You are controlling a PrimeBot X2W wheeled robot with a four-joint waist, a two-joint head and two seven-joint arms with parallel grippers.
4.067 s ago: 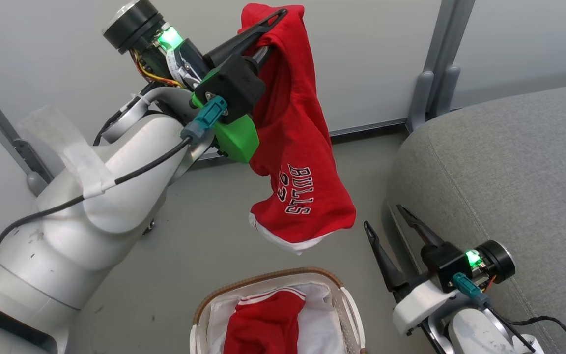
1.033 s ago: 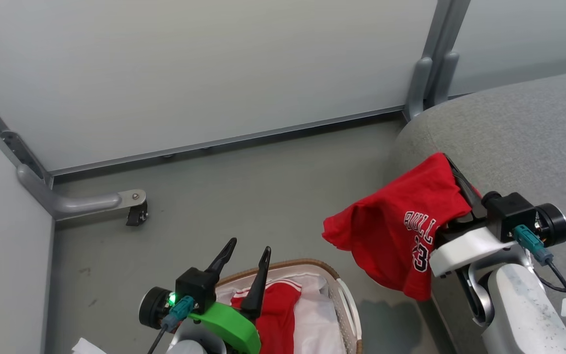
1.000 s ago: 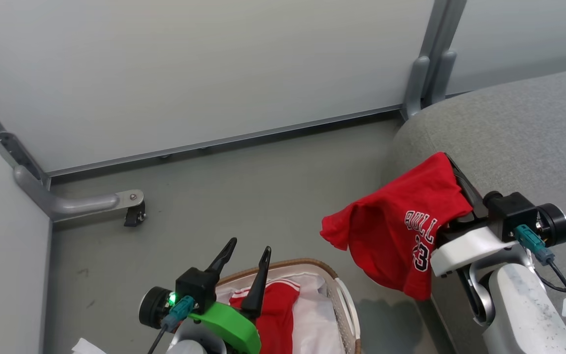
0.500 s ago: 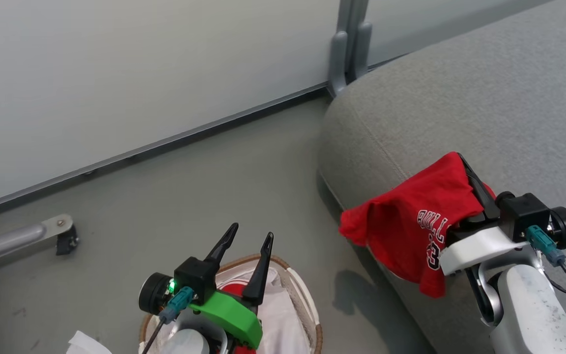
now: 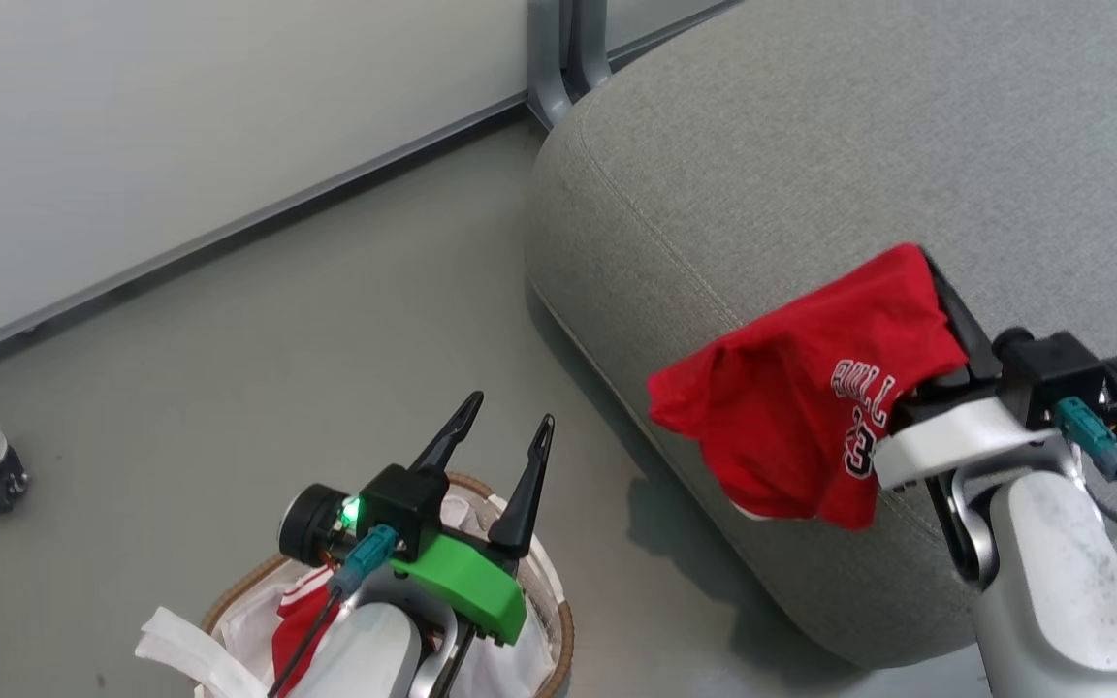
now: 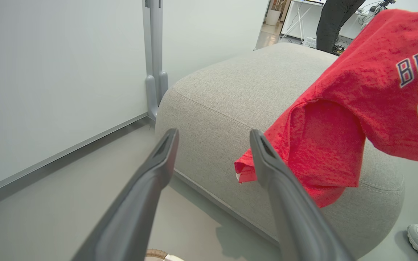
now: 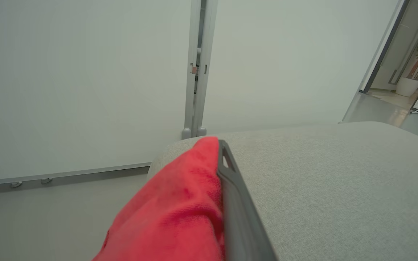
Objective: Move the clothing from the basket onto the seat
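Your right gripper (image 5: 932, 267) is clamped on the jersey (image 5: 811, 407) at the near edge of the seat (image 5: 811, 126), cloth hanging off the side, so I'd go further in before release; left gripper (image 5: 512, 409) is wide open over the basket (image 5: 561, 620), staged for the other red garment (image 5: 292, 620).

Head camera: high above, facing down on a corner of the seat (image 5: 811, 145) and the floor (image 5: 229, 339) beside it. Left wrist camera: low, off the seat's side, facing that rounded corner — fairly near. Right wrist camera: close over the seat's top, facing the wall (image 7: 85, 72) behind it. All three share the corner and the red garment (image 5: 801, 417) at it.
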